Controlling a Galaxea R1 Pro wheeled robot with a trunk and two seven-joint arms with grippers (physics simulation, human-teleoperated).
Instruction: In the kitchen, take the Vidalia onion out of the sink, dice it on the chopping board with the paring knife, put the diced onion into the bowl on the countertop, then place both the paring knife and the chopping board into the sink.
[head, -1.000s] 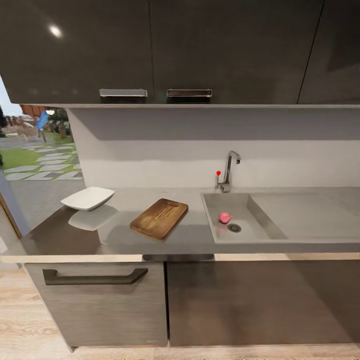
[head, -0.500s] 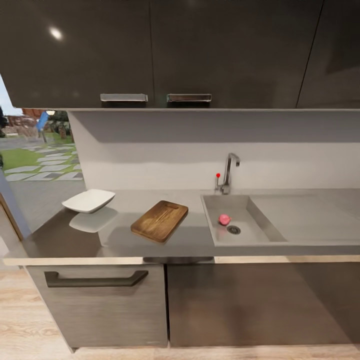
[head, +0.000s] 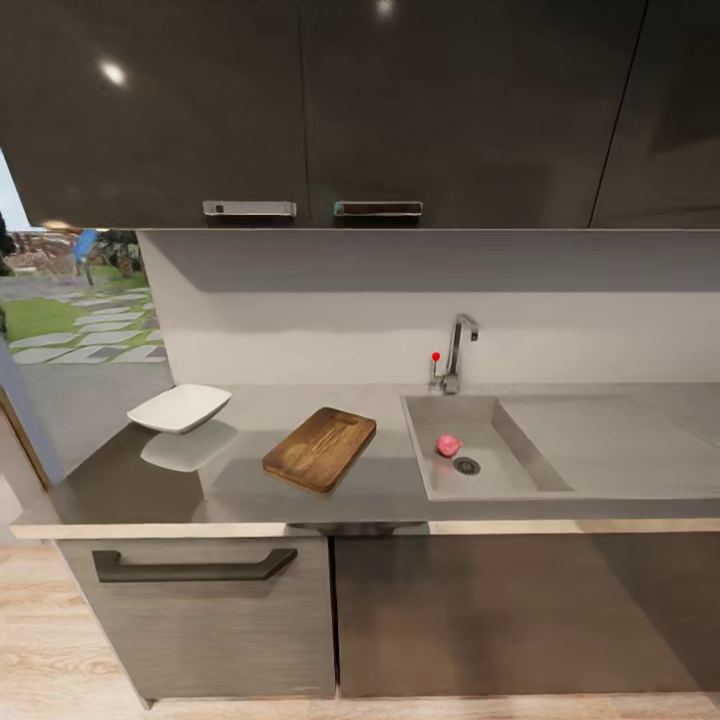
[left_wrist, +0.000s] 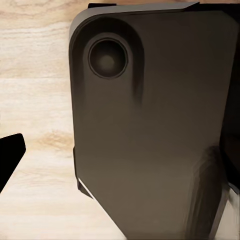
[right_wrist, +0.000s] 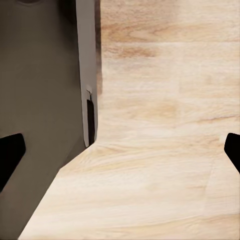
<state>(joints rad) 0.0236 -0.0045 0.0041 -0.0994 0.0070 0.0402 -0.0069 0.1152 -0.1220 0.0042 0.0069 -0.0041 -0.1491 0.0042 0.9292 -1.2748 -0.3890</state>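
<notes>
A pinkish Vidalia onion (head: 448, 445) lies in the sink (head: 500, 482) beside the drain. The dark brown chopping board (head: 320, 449) rests at an angle on the glossy countertop (head: 240, 488), left of the sink. Farther left sits the white bowl (head: 180, 408). The paring knife is on the chopping board. My right gripper (right_wrist: 120, 152) hangs open over the wood floor, its black fingertips (right_wrist: 10, 155) at the picture's edges. My left gripper (left_wrist: 120, 155) is open too, with one fingertip (left_wrist: 10, 155) beside a dark curved panel (left_wrist: 150, 125) of the robot.
A chrome tap (head: 457, 352) with a red knob (head: 436, 356) stands behind the basin; the steel drainboard (head: 610, 435) extends right. Dark wall cabinets (head: 300, 100) hang over the counter. Below are a drawer with a dark handle (head: 195, 565) and light wood floor (head: 40, 650).
The whole head picture has shifted slightly downward, so the camera has moved. Onion, board and bowl keep their places on the counter.
</notes>
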